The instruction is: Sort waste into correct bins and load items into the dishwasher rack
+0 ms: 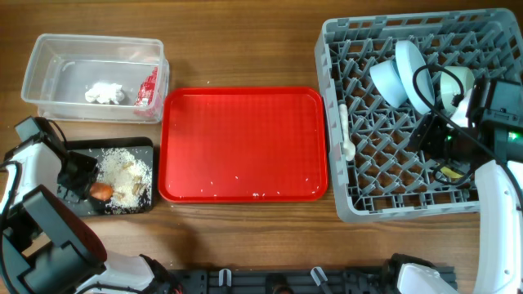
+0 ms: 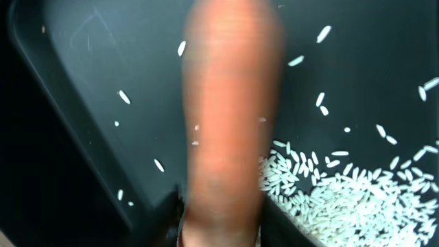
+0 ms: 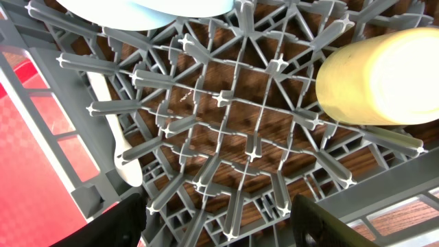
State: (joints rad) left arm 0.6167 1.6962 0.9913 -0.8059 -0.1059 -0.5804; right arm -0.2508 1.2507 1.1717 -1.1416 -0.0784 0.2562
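My left gripper (image 1: 87,187) is opening to let go of the orange carrot (image 2: 230,116) on the black tray (image 1: 82,151), next to the pale rice (image 2: 343,199). The carrot also shows in the overhead view (image 1: 101,191). The clear tub (image 1: 49,49) holds the white tissue (image 1: 105,92) and the red wrapper (image 1: 149,87). My right gripper (image 3: 219,219) is open and empty above the grey rack (image 1: 368,192). The rack holds a light blue bowl (image 1: 389,82), a light blue plate (image 1: 410,69), a pale bowl (image 1: 451,86), the yellow cup (image 3: 384,75) and the white spoon (image 1: 347,131).
The large red serving tray (image 1: 243,143) lies in the middle with a few rice grains on it. The black tray's raised rim (image 2: 62,137) runs close to the left of the carrot. The rack's upright pegs (image 3: 226,103) stand right under my right gripper.
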